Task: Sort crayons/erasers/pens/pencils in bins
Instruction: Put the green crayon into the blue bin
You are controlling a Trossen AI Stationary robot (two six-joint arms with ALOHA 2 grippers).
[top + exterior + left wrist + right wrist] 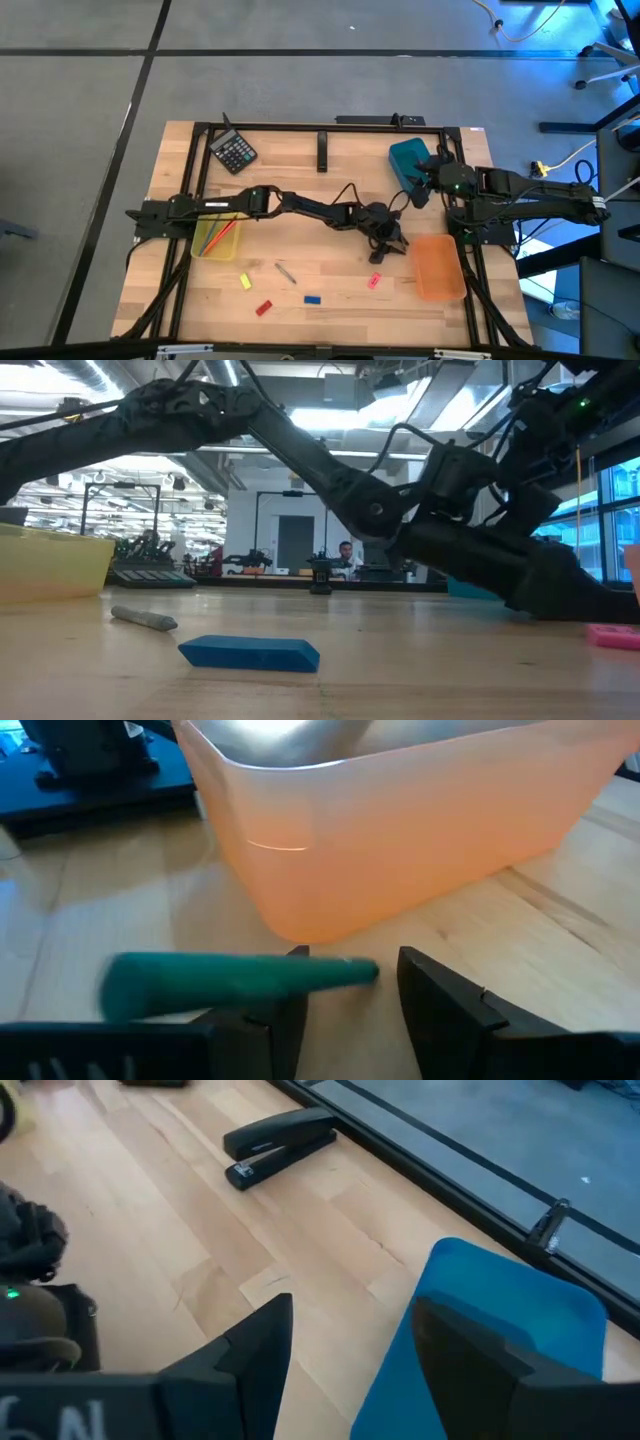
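My left gripper (388, 243) is open, low over the table just left of the translucent orange bin (438, 266), which fills the left wrist view (400, 840). A green crayon (235, 983) crosses in front of one finger, with its pointed end in the gap. My right gripper (418, 190) is open at the near corner of the teal bin (408, 160). That bin also shows in the right wrist view (500, 1340). The yellow bin (215, 238) holds a few sticks. The yellow (245, 282), red (264, 307), blue (312, 299) and pink (375, 281) erasers lie flat on the table. My left gripper is open. The green crayon lies across the front of one finger (285, 1015), with its tip (365, 971) between the two fingers. I cannot tell whether the finger touches it.
A grey stick (286, 272) lies on the table near the erasers and also shows in the low view (145, 619). A black calculator (234, 152) sits at the far left. A black stapler (322, 150) sits at the far middle and also shows in the right wrist view (280, 1142).
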